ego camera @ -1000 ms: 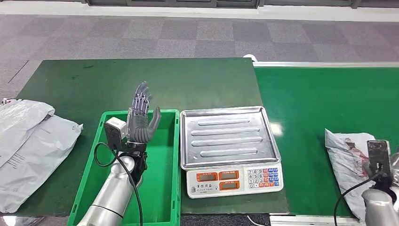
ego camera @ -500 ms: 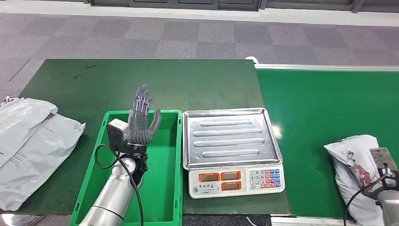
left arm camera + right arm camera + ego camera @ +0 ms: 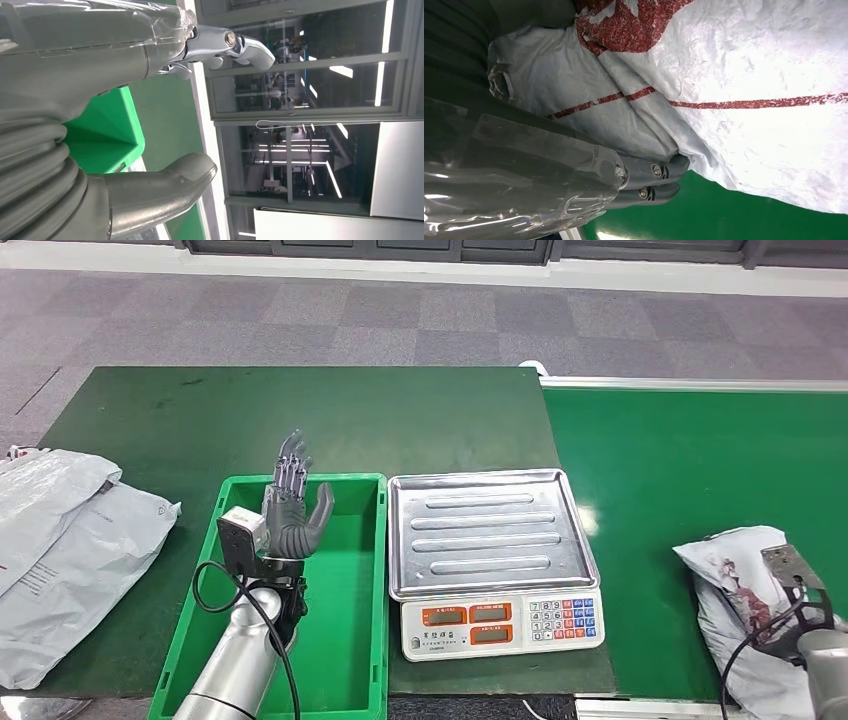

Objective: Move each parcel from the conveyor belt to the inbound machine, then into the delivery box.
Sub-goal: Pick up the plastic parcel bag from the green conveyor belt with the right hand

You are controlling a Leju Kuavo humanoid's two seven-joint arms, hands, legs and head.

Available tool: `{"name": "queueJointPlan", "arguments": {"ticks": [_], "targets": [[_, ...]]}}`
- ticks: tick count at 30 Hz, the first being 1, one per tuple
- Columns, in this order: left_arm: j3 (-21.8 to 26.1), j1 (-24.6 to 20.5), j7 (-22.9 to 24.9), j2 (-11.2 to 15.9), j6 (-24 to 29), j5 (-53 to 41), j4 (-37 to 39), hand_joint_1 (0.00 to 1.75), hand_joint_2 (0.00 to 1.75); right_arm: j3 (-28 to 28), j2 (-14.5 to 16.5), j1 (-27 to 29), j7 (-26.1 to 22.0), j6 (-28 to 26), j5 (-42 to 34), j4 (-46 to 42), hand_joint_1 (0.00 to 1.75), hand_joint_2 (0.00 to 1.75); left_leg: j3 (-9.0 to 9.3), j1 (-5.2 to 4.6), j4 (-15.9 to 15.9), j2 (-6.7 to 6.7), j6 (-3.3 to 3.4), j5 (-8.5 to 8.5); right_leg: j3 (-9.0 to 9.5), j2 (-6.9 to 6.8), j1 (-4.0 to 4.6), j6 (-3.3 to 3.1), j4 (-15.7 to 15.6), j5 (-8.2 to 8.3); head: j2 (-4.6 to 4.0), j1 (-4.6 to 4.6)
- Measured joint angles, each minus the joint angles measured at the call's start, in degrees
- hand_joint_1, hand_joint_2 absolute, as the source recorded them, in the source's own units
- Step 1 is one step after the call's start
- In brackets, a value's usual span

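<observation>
**Parcel on the belt, right hand on it**

Landmark: the scale [image 3: 495,560], silver tray on top, keypad and displays on its near face.

- Parcel [image 3: 745,580]: a white-grey poly bag with red print, lying on the green conveyor belt [image 3: 690,470], well to the right of the scale, near the belt's near edge. Crumpled, partly under the right arm.
- Right hand [image 3: 644,182]: the wrist view shows its dark fingers pressed against the bag's folded edge, bag film bunched over them. Cannot tell whether the grasp is closed on the bag or merely touching it.
- Left hand [image 3: 292,502]: just left of the scale, raised upright above the green delivery box [image 3: 365,640], fingers spread and pointing up, thumb apart, holding nothing.
- Delivery box: touching or just beside the scale's left side, on the dark green desk [image 3: 300,410].
- Two more grey poly bags [image 3: 70,550] lie well to the left of the scale, at the desk's left edge, overlapping each other.
</observation>
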Motion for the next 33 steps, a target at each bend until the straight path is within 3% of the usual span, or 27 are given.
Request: {"name": "queueJointPlan", "arguments": {"ticks": [1, 2, 18, 27, 30, 33], "targets": [[0.0, 0.1, 0.0, 0.0, 0.0, 0.0, 0.0, 0.00, 1.75, 0.0, 0.0, -0.1, 0.0, 0.0, 0.0, 0.0, 1.44, 1.75, 0.00, 0.00, 0.0, 0.00, 0.00, 0.00, 0.00, 0.00, 0.00, 0.00, 0.0, 0.00, 0.00, 0.00], [0.0, 0.2, 0.0, 0.1, 0.0, 0.0, -0.1, 0.00, 1.75, 0.0, 0.0, -0.2, -0.2, -0.2, 0.0, 0.1, 1.75, 1.75, 0.00, 0.00, 0.0, 0.00, 0.00, 0.00, 0.01, 0.00, 0.00, 0.01, 0.0, 0.01, 0.00, 0.00], [0.0, -0.4, 0.0, 0.1, 0.5, -0.5, 0.6, 0.00, 1.75, -1.1, 1.4, 0.9, -13.9, -4.7, -1.2, -1.0, 1.75, 1.75, -0.06, -0.10, 0.0, 0.07, 0.02, 0.01, -0.10, 0.07, -0.10, 0.10, 0.0, 0.07, 0.00, 0.00], [0.0, -0.5, 0.0, 0.1, 0.9, -0.6, 0.5, 0.00, 1.75, -2.3, 4.0, 4.7, -22.6, -8.8, -1.1, -8.4, 1.75, 1.75, -0.32, -0.10, 0.0, 0.08, 0.00, 0.01, -0.43, 0.08, -0.11, 0.07, 0.1, 0.05, 0.00, 0.01], [0.0, -0.5, 0.0, 0.1, 1.0, -0.6, 0.5, 0.00, 1.75, -3.1, 5.0, 5.8, -26.6, -12.2, -2.3, -11.5, 1.75, 1.75, -0.40, -0.12, 0.0, 0.06, -0.01, 0.03, -0.53, 0.06, -0.13, 0.07, 0.1, 0.05, 0.00, 0.01], [0.0, -0.5, 0.0, 0.0, 1.0, -0.6, 0.5, 0.00, 1.75, -4.8, 6.5, 7.5, -34.4, -18.6, -5.5, -16.4, 1.75, 1.75, -0.48, -0.15, 0.0, 0.04, -0.02, 0.04, -0.64, 0.04, -0.17, 0.06, 0.2, 0.05, 0.00, 0.00]]}}
